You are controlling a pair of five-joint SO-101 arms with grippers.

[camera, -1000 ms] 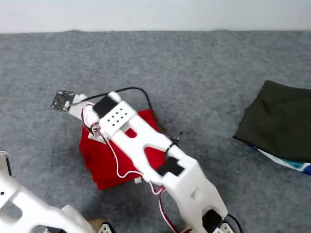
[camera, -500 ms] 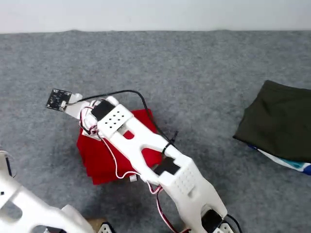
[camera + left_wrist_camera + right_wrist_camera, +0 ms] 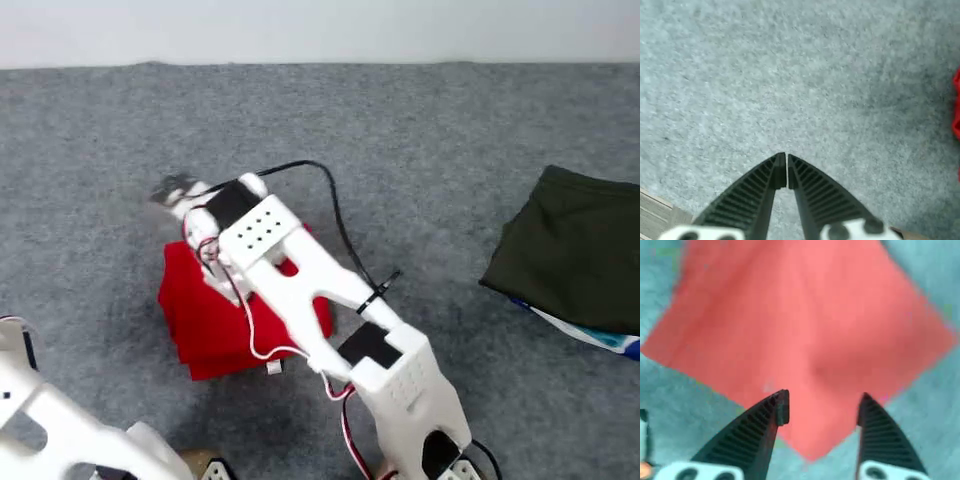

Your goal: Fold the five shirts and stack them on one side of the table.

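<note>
A folded red shirt [image 3: 205, 320] lies left of centre on the grey table covering [image 3: 400, 130], with the right arm [image 3: 300, 280] stretched across it. The right gripper [image 3: 822, 410] hangs over the shirt, its fingers spread apart and holding nothing. The left gripper [image 3: 787, 165] sits over bare covering, fingers pressed together on nothing. At the table's right side, a folded dark green shirt [image 3: 575, 250] rests on a white-and-blue shirt [image 3: 590, 335]
</note>
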